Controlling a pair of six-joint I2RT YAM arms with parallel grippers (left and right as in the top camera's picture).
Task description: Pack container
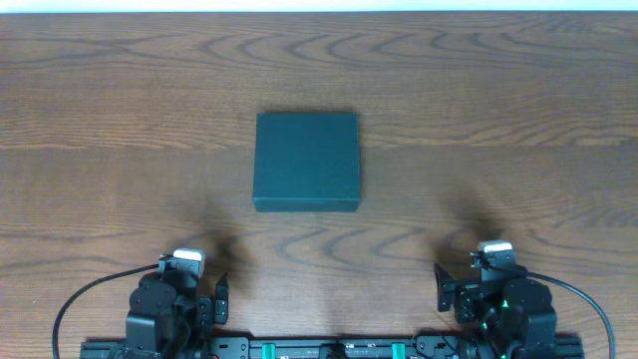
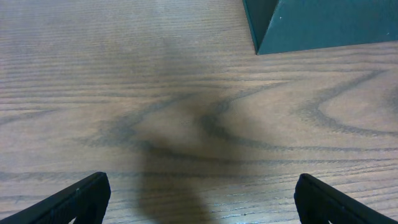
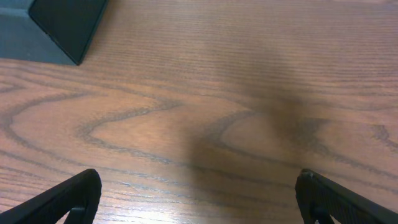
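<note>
The container [image 1: 306, 161] is a dark teal square box, lid shut, lying flat in the middle of the wooden table. Its corner shows at the top right of the left wrist view [image 2: 317, 25] and at the top left of the right wrist view [image 3: 56, 28]. My left gripper [image 2: 200, 199] is open and empty, low near the table's front edge at the left [image 1: 204, 289]. My right gripper [image 3: 199, 196] is open and empty near the front edge at the right [image 1: 461, 284]. Both are well short of the box. No snack packets show.
The wooden table [image 1: 518, 120] stretches around the box. The arm bases and their cables sit along the front edge [image 1: 329, 349].
</note>
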